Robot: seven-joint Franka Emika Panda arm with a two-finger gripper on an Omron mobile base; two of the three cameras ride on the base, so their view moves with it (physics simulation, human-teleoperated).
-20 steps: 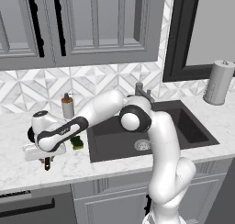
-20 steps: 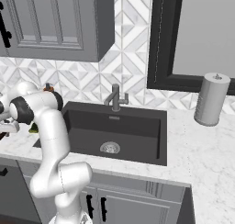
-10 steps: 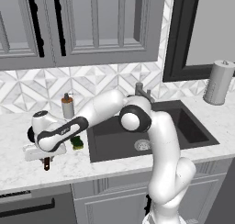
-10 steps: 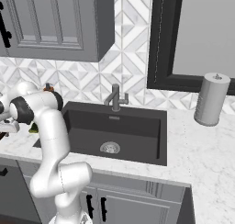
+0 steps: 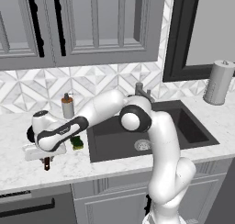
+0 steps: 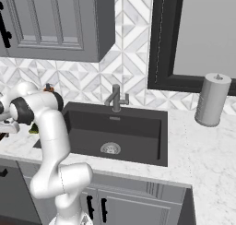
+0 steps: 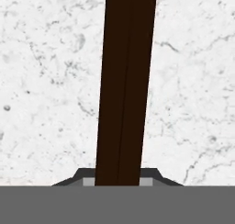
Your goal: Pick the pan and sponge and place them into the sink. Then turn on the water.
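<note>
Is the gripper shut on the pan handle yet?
Shut on it: the hand view shows the pan handle running straight down into the gripper, low over the counter.

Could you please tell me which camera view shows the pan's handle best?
The hand view: the pan's handle runs dark brown up the frame's middle, over the marble counter. In the left base view just its tip pokes out below the arm's hand. The right base view doesn't show it clearly.
</note>
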